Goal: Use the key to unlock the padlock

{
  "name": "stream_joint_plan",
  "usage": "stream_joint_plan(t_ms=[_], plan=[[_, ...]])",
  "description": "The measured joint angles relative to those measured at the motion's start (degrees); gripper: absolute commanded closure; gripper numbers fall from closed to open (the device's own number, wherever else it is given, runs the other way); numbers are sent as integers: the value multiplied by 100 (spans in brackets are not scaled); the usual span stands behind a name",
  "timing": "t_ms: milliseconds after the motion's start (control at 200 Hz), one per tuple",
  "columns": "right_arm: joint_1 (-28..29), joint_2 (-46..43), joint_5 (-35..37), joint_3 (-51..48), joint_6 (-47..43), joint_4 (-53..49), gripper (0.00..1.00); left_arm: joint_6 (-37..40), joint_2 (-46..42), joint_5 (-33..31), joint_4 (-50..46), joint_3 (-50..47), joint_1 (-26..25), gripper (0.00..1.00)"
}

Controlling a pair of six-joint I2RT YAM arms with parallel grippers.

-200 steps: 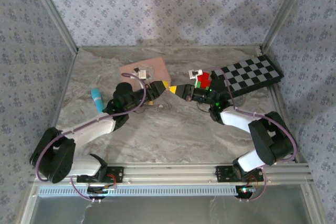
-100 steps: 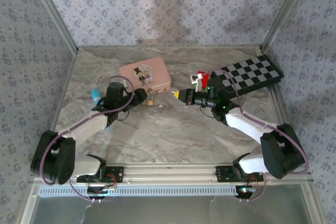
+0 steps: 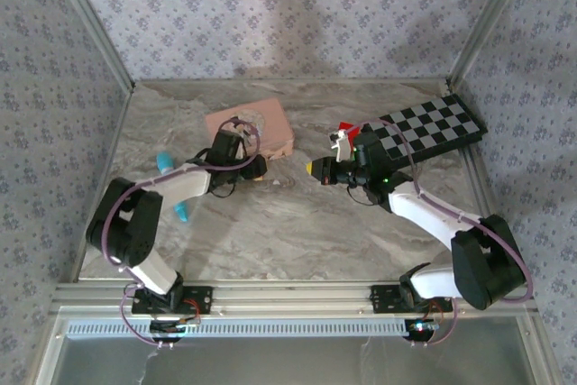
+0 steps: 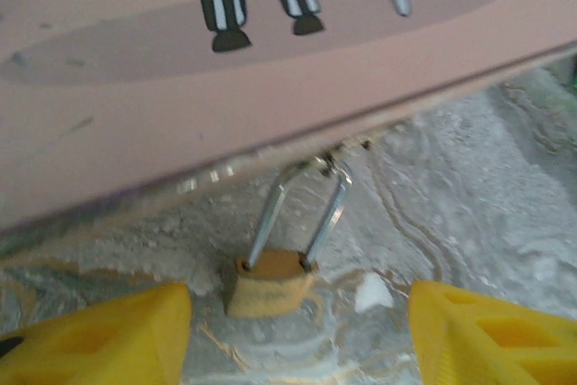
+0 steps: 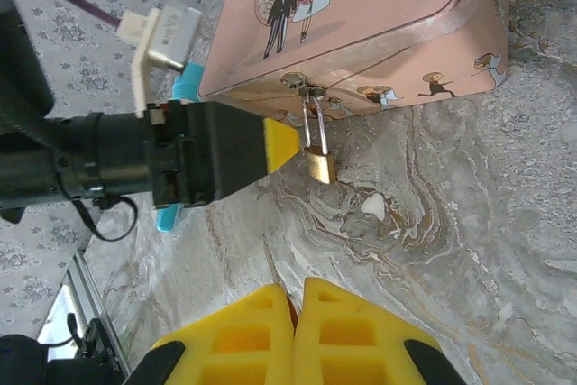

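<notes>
Now, left gripper [image 4: 297, 326] straddles the brass padlock [image 4: 268, 281], fingers apart, as it lies on the marble table [image 4: 469, 187] hooked to the pink box [image 4: 225, 87]. Right gripper [image 5: 294, 299] is pressed together; I can't make out the key. Risk: an off-centre squeeze twists it away.

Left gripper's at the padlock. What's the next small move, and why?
Probably ease the left gripper forward and close on the padlock body, to steady it. The jaws stand open either side of it, just short, and its shackle hangs from the box latch. The right gripper is shut, farther back.
</notes>
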Motion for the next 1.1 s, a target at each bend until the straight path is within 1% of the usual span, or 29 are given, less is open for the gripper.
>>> stream_joint_plan(t_ms=[60, 205, 430, 560, 755, 889, 1099], plan=[[4, 0, 0, 0, -15, -11, 100, 61, 188, -33, 0, 85, -2, 39], [15, -20, 22, 0, -37, -11, 100, 166, 568, -48, 37, 260, -13, 49], [15, -22, 24, 0, -39, -11, 100, 210, 1025, -2, 219, 452, -131, 68], [15, -22, 33, 0, -37, -11, 100, 129, 1073, 2, 348, 452, -142, 78], [13, -22, 66, -4, -35, -7, 100, -48, 1075, 170, 562, 400, -157, 93], [17, -4, 61, -98, 74, 160, 100, -343, 1016, 365, 636, 332, -155, 100], [197, 457, 61, -533, 699, 1062, 100, -1246, 715, 887, 911, 94, -151, 100]])
